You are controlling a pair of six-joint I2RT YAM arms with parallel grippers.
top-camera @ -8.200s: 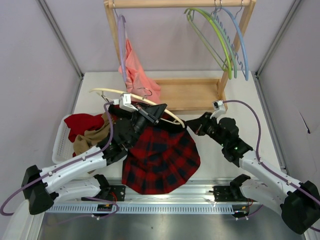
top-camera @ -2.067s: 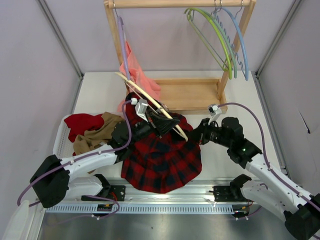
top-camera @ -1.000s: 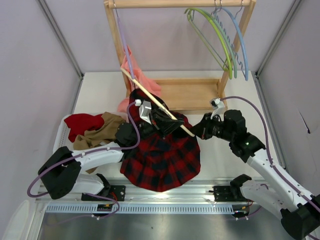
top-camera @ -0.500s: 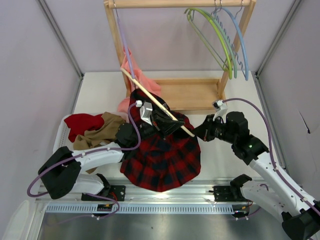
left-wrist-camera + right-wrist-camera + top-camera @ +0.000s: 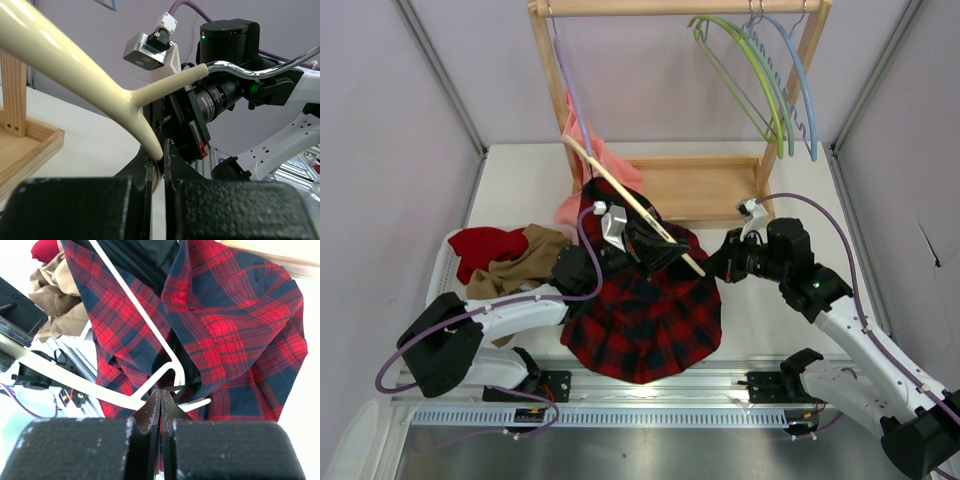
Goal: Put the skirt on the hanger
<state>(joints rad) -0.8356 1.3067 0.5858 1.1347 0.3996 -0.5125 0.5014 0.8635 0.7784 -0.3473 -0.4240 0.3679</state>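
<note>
The red and black plaid skirt [image 5: 645,320] lies spread at the table's near middle, its upper part bunched up round the hanger [image 5: 620,195]. The cream hanger slants from the rack's left post down to the right. My left gripper [image 5: 660,252] is shut on the hanger's middle, and the metal hook [image 5: 250,70] points right. My right gripper [image 5: 718,265] is just right of the hanger's low tip. It is shut [image 5: 160,392] on a thin dark loop of the skirt [image 5: 235,305], in front of the pale hanger bar [image 5: 131,305].
A wooden rack [image 5: 700,190] stands behind, with a lilac hanger [image 5: 570,90] carrying a salmon-pink garment [image 5: 605,160] on the left. Green and blue hangers [image 5: 770,80] hang on the right. A white basket [image 5: 442,285] at the left holds red and tan cloths [image 5: 515,265].
Over the last seconds the hanger swung from lying level to slanting up toward the rack's left post. In the last second both arms barely shifted and both grips held.
</note>
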